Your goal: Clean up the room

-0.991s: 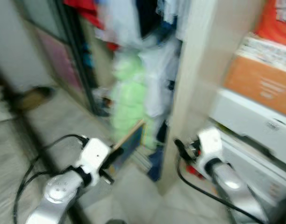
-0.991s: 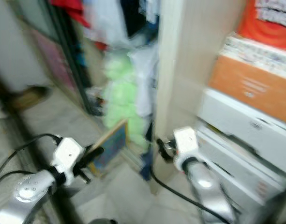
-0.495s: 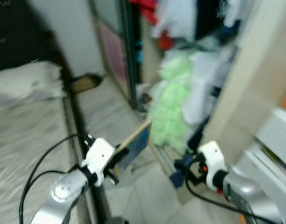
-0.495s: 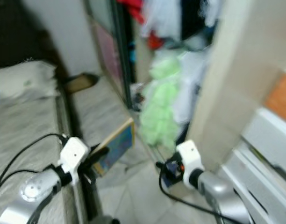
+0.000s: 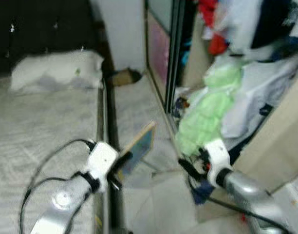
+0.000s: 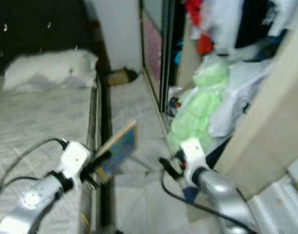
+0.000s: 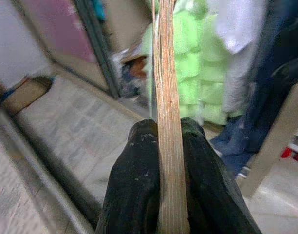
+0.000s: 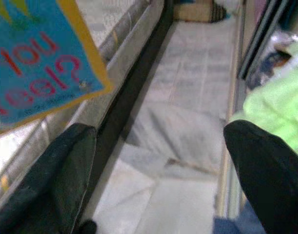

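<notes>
A narrow strip of pale tiled floor runs between a bed on the robot's left and an open wardrobe on its right. The bed has a light, faintly patterned cover, a white pillow at its far end against a dark headboard, and a dark frame edge along the aisle. At the far end of the aisle, by the white wall, lies a small brownish object, too blurred to identify. The wardrobe has a dark-framed sliding door with a pinkish panel; inside it clothes hang and spill downward, with a bright green fluffy bundle reaching the floor, white and dark garments beside it and something red higher up.

The left pincer is clamped on a thin book with a blue cover and yellow border, held edge-up in the air over the aisle just beside the bed frame; the wrist view shows both black fingers pressed flat against its sides. The right pincer is raised near the foot of the green bundle, its fingers spread well apart around nothing, with the book's cover, bearing red letters, just beside it.
</notes>
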Motion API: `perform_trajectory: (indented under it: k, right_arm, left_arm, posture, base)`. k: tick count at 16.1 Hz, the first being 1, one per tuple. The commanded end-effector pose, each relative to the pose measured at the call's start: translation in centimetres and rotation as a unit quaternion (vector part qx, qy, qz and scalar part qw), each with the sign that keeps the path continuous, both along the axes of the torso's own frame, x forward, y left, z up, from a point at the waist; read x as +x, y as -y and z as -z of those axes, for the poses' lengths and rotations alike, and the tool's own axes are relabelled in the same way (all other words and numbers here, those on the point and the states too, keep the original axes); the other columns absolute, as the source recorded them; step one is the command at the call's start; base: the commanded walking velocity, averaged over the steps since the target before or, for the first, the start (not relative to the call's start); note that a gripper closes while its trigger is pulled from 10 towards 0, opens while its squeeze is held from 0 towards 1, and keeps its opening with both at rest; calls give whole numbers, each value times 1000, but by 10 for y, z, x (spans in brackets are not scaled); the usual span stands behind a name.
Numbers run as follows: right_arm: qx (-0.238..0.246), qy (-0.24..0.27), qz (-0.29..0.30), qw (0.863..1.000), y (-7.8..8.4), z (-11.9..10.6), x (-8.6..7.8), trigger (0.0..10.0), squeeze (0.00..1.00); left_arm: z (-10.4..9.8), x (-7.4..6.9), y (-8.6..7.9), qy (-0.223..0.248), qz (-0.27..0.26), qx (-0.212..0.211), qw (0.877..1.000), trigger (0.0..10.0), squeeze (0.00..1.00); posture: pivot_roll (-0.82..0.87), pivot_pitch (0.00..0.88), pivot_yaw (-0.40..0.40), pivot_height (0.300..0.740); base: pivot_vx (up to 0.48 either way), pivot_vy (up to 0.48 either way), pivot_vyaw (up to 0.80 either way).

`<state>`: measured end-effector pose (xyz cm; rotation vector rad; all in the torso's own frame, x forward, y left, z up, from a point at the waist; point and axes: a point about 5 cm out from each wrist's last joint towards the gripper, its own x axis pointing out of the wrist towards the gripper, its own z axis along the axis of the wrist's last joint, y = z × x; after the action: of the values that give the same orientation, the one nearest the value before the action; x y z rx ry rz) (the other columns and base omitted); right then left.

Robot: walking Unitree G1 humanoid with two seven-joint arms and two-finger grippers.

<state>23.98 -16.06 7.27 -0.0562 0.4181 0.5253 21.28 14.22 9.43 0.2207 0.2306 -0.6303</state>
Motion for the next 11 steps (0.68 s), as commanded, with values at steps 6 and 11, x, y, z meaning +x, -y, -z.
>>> perform_trajectory:
  k: [6, 11]
  right_arm:
    - [-5, 19, 7, 1000, 2, -3, 2, 10000, 0]
    - [-4, 24, 7, 1000, 1, -4, 3, 10000, 0]
  left_arm:
    - [-11, 5, 3, 28, -12, -20, 999, 10000, 0]
    - [-10, 4, 5, 27, -5, -25, 999, 10000, 0]
  posture:
    - [-43, 15, 1, 740]
    - [-44, 15, -1, 740]
  base:
    - [0, 0, 0]
    - [0, -99, 0]
